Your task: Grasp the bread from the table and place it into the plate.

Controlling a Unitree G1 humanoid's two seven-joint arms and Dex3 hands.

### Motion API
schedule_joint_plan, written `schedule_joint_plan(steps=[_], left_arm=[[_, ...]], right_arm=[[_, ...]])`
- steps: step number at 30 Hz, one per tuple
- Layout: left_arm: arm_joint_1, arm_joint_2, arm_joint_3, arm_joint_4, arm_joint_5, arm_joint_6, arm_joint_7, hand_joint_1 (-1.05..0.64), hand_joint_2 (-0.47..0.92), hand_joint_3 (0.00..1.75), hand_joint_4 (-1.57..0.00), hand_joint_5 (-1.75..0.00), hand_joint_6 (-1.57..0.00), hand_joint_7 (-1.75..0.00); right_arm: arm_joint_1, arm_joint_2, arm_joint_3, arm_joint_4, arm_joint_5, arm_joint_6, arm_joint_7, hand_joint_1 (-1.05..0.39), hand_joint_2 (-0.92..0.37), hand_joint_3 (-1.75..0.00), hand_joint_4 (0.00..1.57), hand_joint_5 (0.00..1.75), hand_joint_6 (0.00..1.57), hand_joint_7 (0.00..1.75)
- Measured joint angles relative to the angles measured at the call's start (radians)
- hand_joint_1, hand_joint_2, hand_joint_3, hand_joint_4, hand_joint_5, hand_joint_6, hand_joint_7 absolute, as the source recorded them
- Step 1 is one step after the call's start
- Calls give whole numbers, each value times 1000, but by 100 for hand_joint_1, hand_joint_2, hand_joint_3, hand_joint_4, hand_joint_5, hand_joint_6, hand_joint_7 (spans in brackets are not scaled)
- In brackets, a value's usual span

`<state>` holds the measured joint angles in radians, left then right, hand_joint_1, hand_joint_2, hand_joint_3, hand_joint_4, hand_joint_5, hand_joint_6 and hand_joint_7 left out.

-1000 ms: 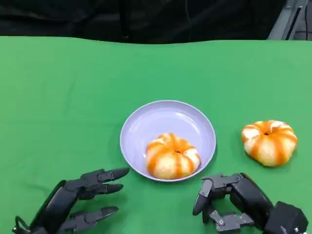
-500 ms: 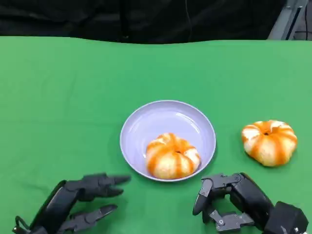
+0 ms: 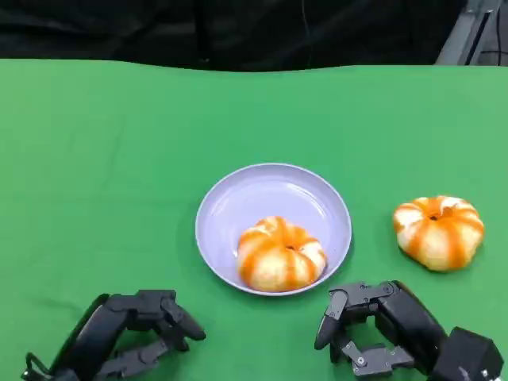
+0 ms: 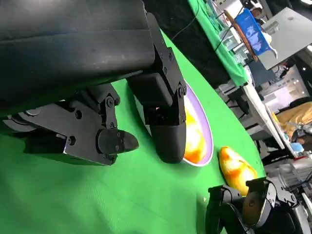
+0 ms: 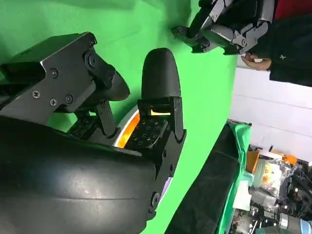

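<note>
A lavender plate (image 3: 230, 198) sits mid-table with an orange-and-white striped bread (image 3: 280, 254) lying in its near side. A second striped bread (image 3: 438, 232) lies on the green cloth to the plate's right. My left hand (image 3: 131, 333) rests near the table's front left, short of the plate, its fingers curled in on nothing. My right hand (image 3: 381, 325) rests at the front right, just in front of the plate's rim, fingers bent, holding nothing. The left wrist view shows my left hand's fingers (image 4: 163, 122) before the plate (image 4: 208, 146), the loose bread (image 4: 236, 168) and my right hand (image 4: 248, 209).
The green cloth (image 3: 103, 175) covers the whole table, with a dark backdrop behind its far edge. A cluttered room with tables lies beyond in the left wrist view. In the right wrist view, my left hand (image 5: 226, 24) appears across the cloth.
My left hand's fingers, spread and pointing toward the plate a second ago, have curled in. The right hand, the plate and both breads have not moved.
</note>
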<state>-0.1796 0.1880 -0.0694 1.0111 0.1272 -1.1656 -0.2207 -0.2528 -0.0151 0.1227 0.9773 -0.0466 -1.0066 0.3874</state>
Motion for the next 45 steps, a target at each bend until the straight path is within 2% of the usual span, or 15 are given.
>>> schedule_joint_plan(steps=[10, 13, 21, 45], left_arm=[[0, 0, 0, -1, 0, 8, 0, 11, 77, 68, -95, -109, -102, -90], [0, 0, 0, -1, 0, 8, 0, 9, 68, 86, -91, -125, -101, -97], [0, -3, 0, -2, 1, 8, 5, 10, 63, 98, -89, -133, -98, -104], [0, -7, 0, -6, 3, 8, 13, 10, 64, 94, -88, -134, -96, -105]], right_arm=[[0, 0, 0, 0, 0, 0, 0, 14, -53, -112, 99, 139, 98, 107], [0, 0, 0, 0, 0, 0, 2, 15, -55, -112, 98, 139, 98, 107], [0, -1, -1, 0, 5, 0, 11, 14, -55, -111, 98, 139, 98, 106], [-1, -6, -4, 8, 19, 0, 21, 12, -55, -109, 99, 137, 99, 105]])
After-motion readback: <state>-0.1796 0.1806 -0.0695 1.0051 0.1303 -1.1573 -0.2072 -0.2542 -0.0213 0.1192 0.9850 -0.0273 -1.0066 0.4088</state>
